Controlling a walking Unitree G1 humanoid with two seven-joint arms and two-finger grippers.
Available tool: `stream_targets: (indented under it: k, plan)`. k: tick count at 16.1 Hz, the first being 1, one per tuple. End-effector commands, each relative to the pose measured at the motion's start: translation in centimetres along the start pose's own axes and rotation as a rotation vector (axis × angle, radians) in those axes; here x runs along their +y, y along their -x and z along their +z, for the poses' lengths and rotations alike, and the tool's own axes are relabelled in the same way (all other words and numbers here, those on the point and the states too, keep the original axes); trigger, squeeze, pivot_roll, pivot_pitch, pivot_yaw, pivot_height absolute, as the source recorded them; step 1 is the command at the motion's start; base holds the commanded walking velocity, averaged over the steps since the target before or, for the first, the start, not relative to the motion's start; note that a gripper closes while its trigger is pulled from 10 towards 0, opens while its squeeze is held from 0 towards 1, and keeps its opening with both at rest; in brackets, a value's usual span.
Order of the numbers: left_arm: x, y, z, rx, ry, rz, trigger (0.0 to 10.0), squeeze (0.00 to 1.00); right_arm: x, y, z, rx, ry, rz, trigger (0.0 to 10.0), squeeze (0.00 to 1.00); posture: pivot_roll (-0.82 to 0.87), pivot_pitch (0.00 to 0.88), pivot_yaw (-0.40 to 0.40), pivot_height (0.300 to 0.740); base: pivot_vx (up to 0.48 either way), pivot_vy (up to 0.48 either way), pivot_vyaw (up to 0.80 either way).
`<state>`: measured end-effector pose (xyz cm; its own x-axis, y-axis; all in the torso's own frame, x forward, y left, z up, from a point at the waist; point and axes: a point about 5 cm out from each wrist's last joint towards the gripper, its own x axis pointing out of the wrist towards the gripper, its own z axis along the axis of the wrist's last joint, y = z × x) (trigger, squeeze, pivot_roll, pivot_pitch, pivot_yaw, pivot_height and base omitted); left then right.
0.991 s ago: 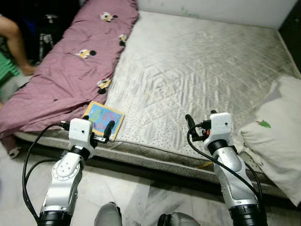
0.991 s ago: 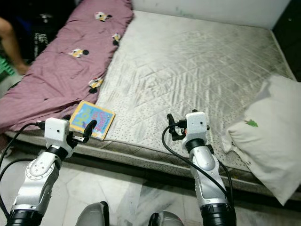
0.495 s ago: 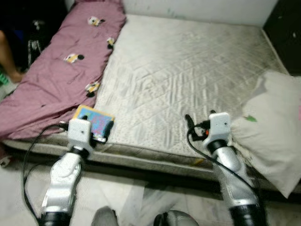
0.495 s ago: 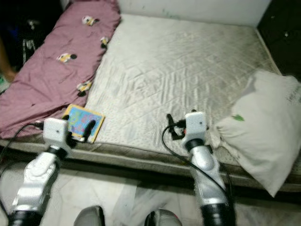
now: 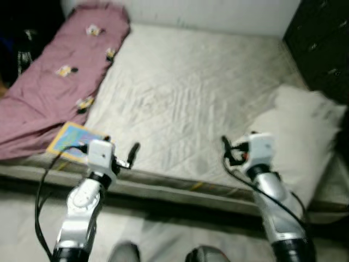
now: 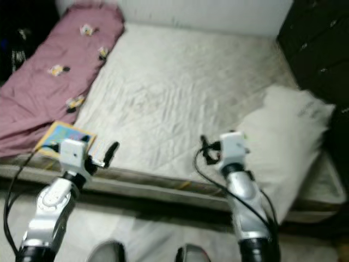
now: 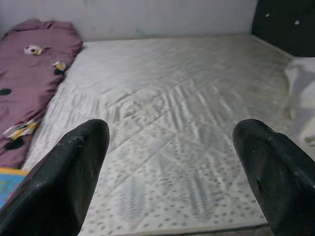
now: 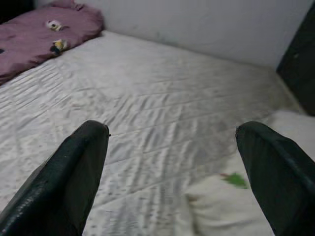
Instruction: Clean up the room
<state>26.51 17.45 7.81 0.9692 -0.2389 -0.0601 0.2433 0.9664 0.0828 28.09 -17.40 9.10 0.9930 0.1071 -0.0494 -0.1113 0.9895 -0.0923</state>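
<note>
Left eye view shows the bare mattress (image 5: 185,103) with a purple blanket (image 5: 49,82) along its left side; a white pillow (image 5: 297,136) slumps off the right edge, and a colourful book (image 5: 68,146) lies at the near left corner. Both grippers hover over the near edge, empty, fingers spread wide: right gripper (image 8: 172,162) nearest the pillow, left gripper (image 7: 172,162) beside the book. Likely next: approach the pillow squarely; pinch a thick fold, not loose cover.

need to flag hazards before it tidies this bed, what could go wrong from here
The white pillow overhangs the mattress edge beside the right gripper; a nudge might tip it to the floor. The colorful book lies at the near edge by the left gripper, so a clumsy grasp could push it off.
</note>
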Motion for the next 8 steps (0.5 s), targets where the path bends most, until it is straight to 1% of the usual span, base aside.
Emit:
stream_targets:
  k: [1,4,8]
  plan:
    - [0.85,0.17,0.13,0.002,-0.021,0.025,10.0,0.0,0.63,-0.19,0.24,-0.009,-0.006,0.014,10.0,0.0,0.02,0.068,-0.043,0.74,0.0,-0.36,0.0]
    - [0.84,0.15,0.11,0.002,-0.02,0.024,10.0,0.0,0.61,-0.18,0.23,-0.009,-0.004,0.011,10.0,0.0,0.02,0.07,-0.042,0.74,0.0,-0.355,0.0]
    - [0.78,0.23,0.33,-0.025,0.003,0.006,10.0,0.0,0.58,-0.17,0.16,-0.004,-0.001,0.008,10.0,0.0,0.02,0.075,-0.044,0.74,0.0,0.0,0.0]
